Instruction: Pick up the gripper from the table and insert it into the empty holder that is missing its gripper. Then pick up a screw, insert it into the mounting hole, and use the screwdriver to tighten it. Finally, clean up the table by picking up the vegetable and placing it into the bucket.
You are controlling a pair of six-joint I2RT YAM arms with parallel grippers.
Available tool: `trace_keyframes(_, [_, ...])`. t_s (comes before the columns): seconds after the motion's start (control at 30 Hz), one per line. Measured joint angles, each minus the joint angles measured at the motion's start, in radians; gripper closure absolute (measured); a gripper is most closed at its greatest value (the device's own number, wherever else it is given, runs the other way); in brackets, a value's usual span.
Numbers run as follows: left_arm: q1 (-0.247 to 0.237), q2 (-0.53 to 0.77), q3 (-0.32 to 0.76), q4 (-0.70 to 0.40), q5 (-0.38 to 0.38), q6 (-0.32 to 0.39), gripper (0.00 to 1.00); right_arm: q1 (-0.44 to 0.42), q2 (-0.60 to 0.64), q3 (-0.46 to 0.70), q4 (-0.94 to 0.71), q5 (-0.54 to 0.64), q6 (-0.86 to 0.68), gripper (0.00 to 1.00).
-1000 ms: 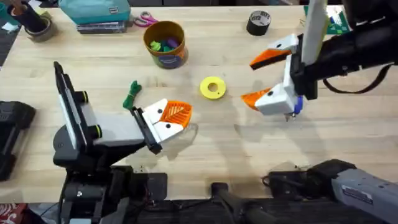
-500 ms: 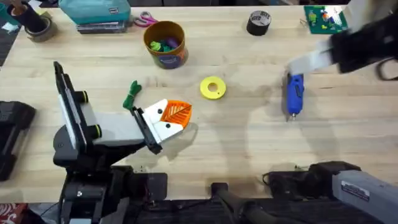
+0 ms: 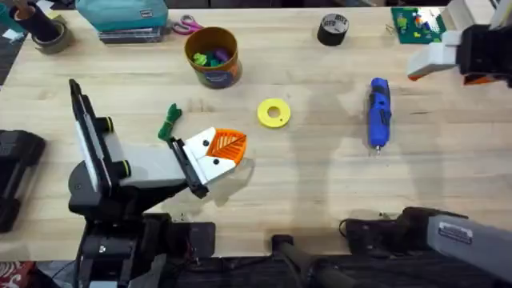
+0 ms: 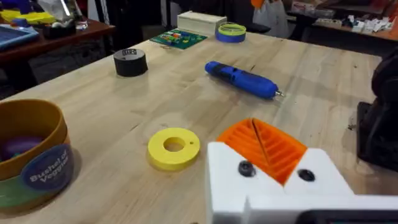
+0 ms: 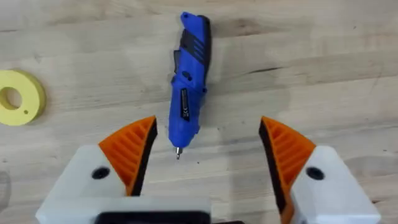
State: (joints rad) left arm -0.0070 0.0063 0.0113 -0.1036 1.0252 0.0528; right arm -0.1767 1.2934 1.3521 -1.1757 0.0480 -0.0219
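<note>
The blue electric screwdriver (image 3: 378, 112) lies loose on the bench (image 3: 304, 184) at 3 o'clock, tip toward the arms' bases, so the right gripper (image 5: 208, 155), jaws wide and empty, hangs above it, while the left gripper (image 3: 220, 152) rests near the frilly green vegetable (image 3: 169, 122), its jaw state unclear.

On the table (image 3: 304, 172) we see the blue screwdriver (image 3: 378, 112) lying flat toward three o'clock, tip toward us; the ochre bucket (image 3: 213, 56) upright at eleven; the green vegetable (image 3: 170, 122) near nine; our orange gripper (image 3: 226, 145) mounted.
</note>
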Motion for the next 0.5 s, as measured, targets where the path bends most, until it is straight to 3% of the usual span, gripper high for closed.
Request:
trace_keyframes(0.2, [0.0, 0.0, 0.0, 0.0, 0.0, 0.0, 0.993, -0.038, 0.113, -0.022, 0.087, -0.098, -0.005, 0.005])
trace_keyframes(0.5, [0.0, 0.0, 0.0, 0.0, 0.0, 0.0, 0.993, -0.039, 0.211, -0.244, 0.337, -0.133, -0.005, 0.005])
